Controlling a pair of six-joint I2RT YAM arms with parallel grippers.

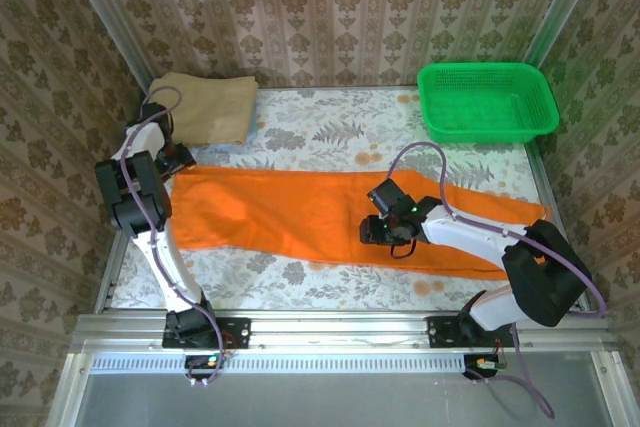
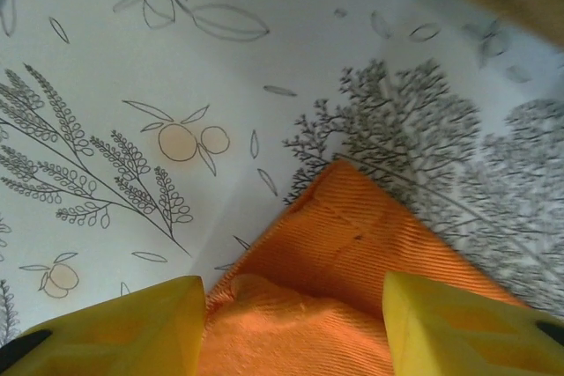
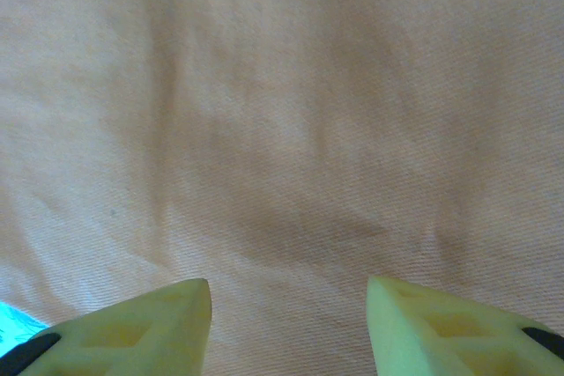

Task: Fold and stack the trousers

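Your left gripper [image 2: 295,305] hung released over a corner of the trousers [image 2: 352,235] at nine o'clock on the counter [image 2: 132,59]; your right gripper [image 3: 289,305], also released, hung over their middle.

White-black arms [image 1: 165,257], lilac cables [image 1: 418,145], yellow pincer fingers [image 2: 115,328]

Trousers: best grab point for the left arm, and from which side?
Probably the far left-end corner of the trousers. It juts out as a point onto bare table, with cloth bunched just behind it. The left gripper hangs open astride it, so come straight down from above, one finger on each side of the point, and pinch the bunched cloth.
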